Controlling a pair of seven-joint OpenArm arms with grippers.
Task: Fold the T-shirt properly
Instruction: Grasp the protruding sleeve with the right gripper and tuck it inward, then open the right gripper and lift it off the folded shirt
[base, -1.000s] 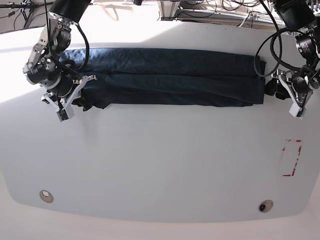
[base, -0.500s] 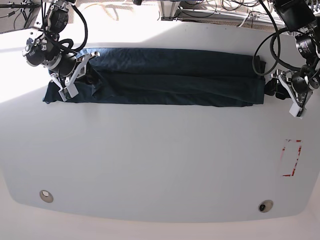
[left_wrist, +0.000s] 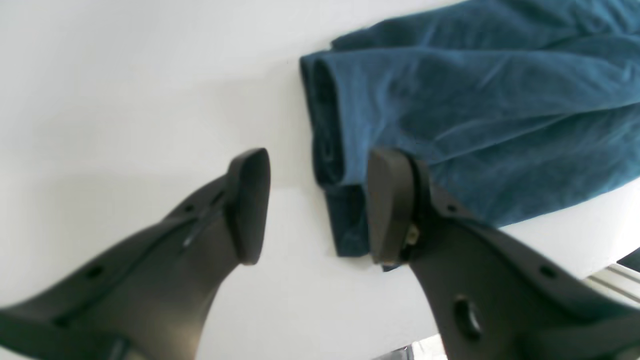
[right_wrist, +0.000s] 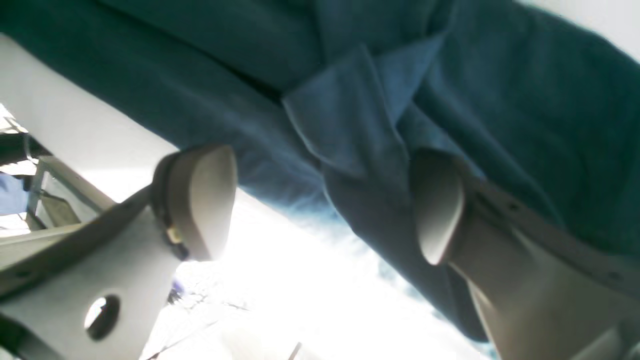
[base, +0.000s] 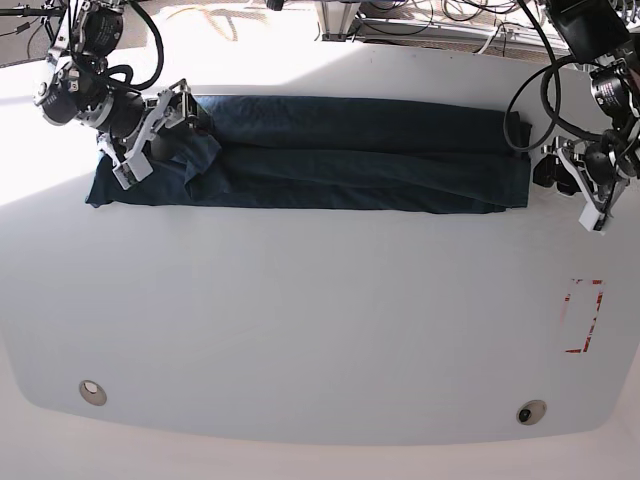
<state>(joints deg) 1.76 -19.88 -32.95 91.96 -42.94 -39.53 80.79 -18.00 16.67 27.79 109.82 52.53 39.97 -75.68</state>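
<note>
The 2 arms (base: 85, 60) are black, jointed housings with loops of black cable running along them. Each ends in pale grey fingers (right_wrist: 195, 200) pierced by round holes, tipped with rounded oval pads (left_wrist: 247, 205); a small brass-coloured screw sits beside each pad.

R gripper (base: 152, 135) opened, let go of T-shirt (base: 340, 152); sleeve end now rumpled and folded over at frame's upper left.
</note>
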